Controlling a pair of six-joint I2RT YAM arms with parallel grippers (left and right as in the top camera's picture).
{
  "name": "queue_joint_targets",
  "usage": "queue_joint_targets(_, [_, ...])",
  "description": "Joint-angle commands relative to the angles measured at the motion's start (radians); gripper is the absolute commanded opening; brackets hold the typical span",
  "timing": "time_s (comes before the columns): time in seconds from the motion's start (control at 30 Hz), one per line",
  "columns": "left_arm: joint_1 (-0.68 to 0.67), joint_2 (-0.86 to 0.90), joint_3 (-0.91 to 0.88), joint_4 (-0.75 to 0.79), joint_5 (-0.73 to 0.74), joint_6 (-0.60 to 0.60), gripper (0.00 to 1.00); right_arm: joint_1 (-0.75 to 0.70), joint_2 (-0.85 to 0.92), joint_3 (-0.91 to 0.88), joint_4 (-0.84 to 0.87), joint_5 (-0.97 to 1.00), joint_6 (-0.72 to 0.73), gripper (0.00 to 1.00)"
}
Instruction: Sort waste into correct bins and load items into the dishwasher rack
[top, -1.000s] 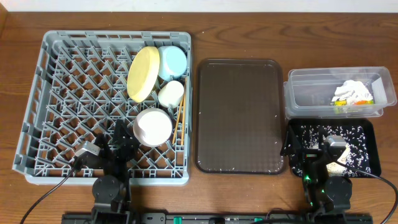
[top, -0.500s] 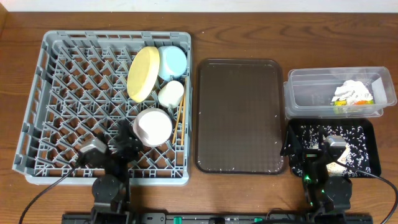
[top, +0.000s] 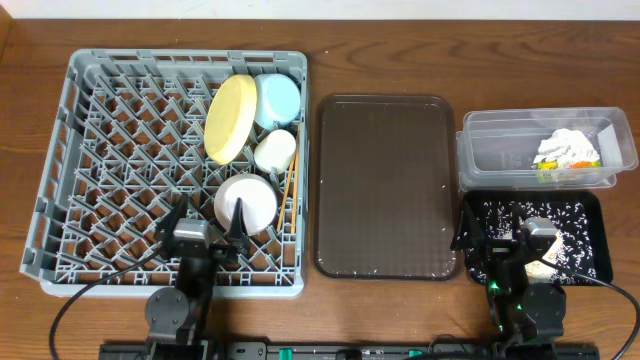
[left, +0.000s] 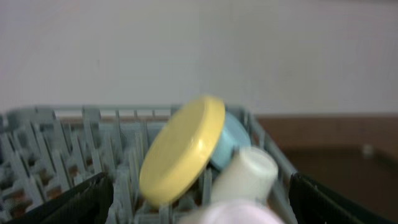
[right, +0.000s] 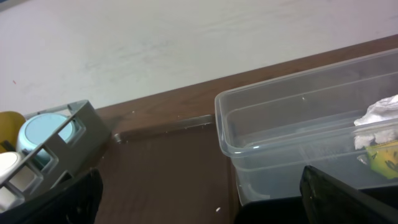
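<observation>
Overhead, a large square grey plastic dishwasher rack (top: 60, 150) is being shown filling the left half of the frame, on a brown wooden table (top: 420, 45). Toward the rack's upper right corner a round yellow plate (top: 230, 118) is being propped on edge, tilted, among the pegs. A small light-blue dish (top: 279, 99) is being held just to its right, and a small white cup (top: 274, 150) just below the two. A white bowl (top: 246, 203) is resting lower in the rack. A pair of wooden chopsticks (top: 291, 190) is being kept along the rack's right wall, beside the bowl. The left gripper (top: 205, 224) is being held over the rack's lower edge, just below the bowl, with its jaws spread wide and nothing grasped. In the left wrist view its dark fingers (left: 81, 202) are being seen far apart at the bottom corners. At centre frame a dark-brown rectangular serving tray (top: 385, 185) is being shown. At the upper right, a crumpled white paper tissue (top: 562, 147) and a small green-and-orange snack wrapper (top: 582, 164) are being held in the right end of a clear plastic rectangular tub (top: 495, 150). Directly below the tub, whitish rice-like food scraps (top: 572, 212) are being held in a shallow black rectangular tray (top: 603, 250). The right gripper (top: 492, 232) is being held over that tray's left part, with its jaws likewise released and gripping nothing.
</observation>
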Motion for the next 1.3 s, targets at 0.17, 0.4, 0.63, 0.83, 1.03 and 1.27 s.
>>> queue_joint_targets(0.17, [0.005,-0.006,-0.003,-0.169,0.038,0.083,0.91,0.007,-0.006,-0.001,-0.004,0.000,-0.019,0.99])
queue_joint_targets(0.4, [0.005,-0.006,-0.003,-0.173,0.037,0.068,0.91,0.008,-0.006,-0.001,-0.004,0.000,-0.019,0.99])
queue_joint_targets(0.63, [0.005,-0.003,-0.003,-0.173,0.037,0.068,0.91,0.008,-0.006,-0.001,-0.004,0.000,-0.019,0.99])
queue_joint_targets(0.83, [0.005,-0.003,-0.003,-0.173,0.037,0.068,0.91,0.008,-0.006,-0.001,-0.004,0.000,-0.019,0.99])
queue_joint_targets(1.03, [0.005,-0.003,-0.003,-0.173,0.037,0.068,0.91,0.007,-0.006,-0.001,-0.004,0.000,-0.019,0.99])
queue_joint_targets(1.27, [0.005,-0.003,-0.003,-0.173,0.037,0.068,0.91,0.007,-0.006,-0.001,-0.004,0.000,-0.019,0.99])
